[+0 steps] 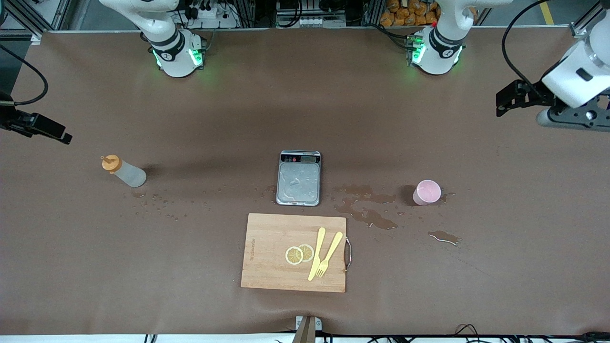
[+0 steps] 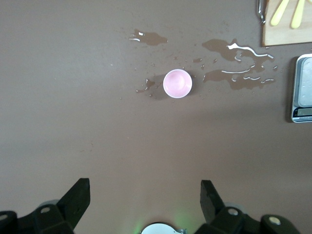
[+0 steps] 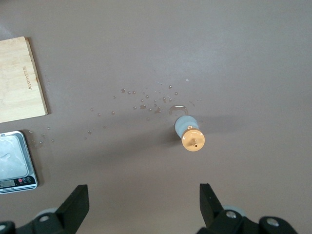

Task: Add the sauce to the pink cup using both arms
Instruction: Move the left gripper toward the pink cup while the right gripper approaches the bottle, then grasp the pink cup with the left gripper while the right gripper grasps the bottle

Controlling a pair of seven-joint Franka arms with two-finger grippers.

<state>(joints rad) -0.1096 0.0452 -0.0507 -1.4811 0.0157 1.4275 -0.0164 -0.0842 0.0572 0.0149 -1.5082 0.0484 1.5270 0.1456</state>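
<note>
The sauce bottle [image 1: 123,172] stands upright with its orange cap on, toward the right arm's end of the table; it also shows in the right wrist view [image 3: 190,132]. The pink cup [image 1: 427,192] stands upright beside a puddle, toward the left arm's end; the left wrist view [image 2: 177,83] looks down into it. My left gripper [image 1: 501,102] hangs open and empty over bare table at the left arm's end, its fingers [image 2: 78,197] wide apart. My right gripper [image 1: 64,138] hangs open and empty over bare table at the right arm's end, its fingers [image 3: 77,200] wide apart.
A grey scale [image 1: 299,178] sits mid-table between bottle and cup. A wooden cutting board [image 1: 271,238] nearer the front camera holds two lemon slices [image 1: 299,254], a yellow fork [image 1: 329,255] and a knife [image 1: 316,253]. Puddles [image 1: 367,209] lie between scale and cup, and droplets [image 1: 157,202] lie by the bottle.
</note>
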